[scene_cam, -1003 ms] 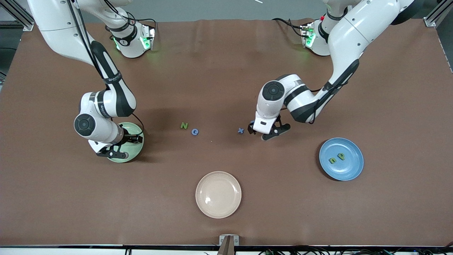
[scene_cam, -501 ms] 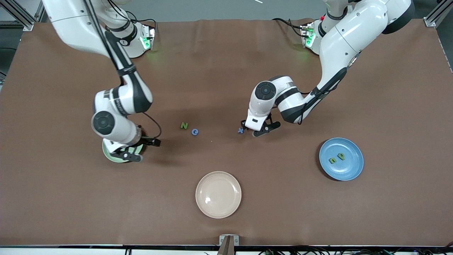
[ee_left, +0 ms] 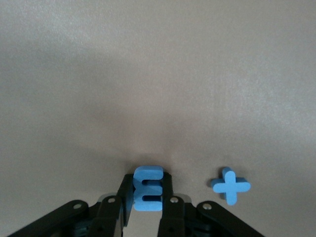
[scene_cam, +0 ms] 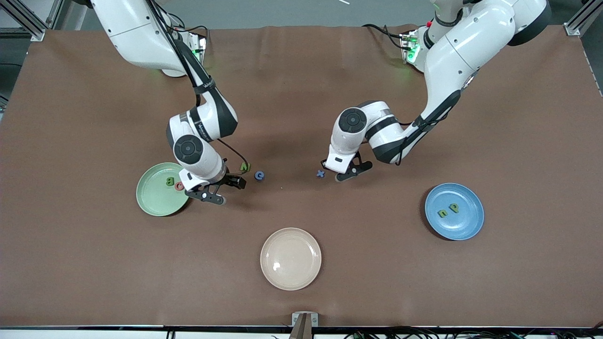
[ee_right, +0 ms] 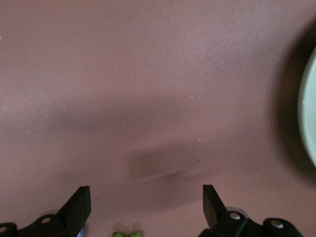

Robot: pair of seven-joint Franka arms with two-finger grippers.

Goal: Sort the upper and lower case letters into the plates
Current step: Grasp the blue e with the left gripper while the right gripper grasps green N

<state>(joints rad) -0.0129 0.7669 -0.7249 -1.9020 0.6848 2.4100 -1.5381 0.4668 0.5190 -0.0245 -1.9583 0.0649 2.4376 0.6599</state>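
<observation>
Brown tabletop [scene_cam: 301,94]: left gripper [ee_left: 146,207], fingers clamping blue m [ee_left: 147,188] beside blue x [scene_cam: 321,173], must carry it to the blue plate [scene_cam: 466,226]; right gripper [scene_cam: 220,188], fingers spread, hovers beside green N [scene_cam: 245,166].

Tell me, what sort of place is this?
Probably a robotics lab: a brown table with two arms, the left gripper pinching a blue m, the right gripper open, and metal framing at the corners.

Even, bright overhead lighting is recorded in the front view. Soft diffuse shadows are cast on the table [scene_cam: 301,292] beneath both arms. A small glare spot is noted on the cream plate [scene_cam: 290,258]. Wrist views are dimmer, with soft focus at close range.
</observation>
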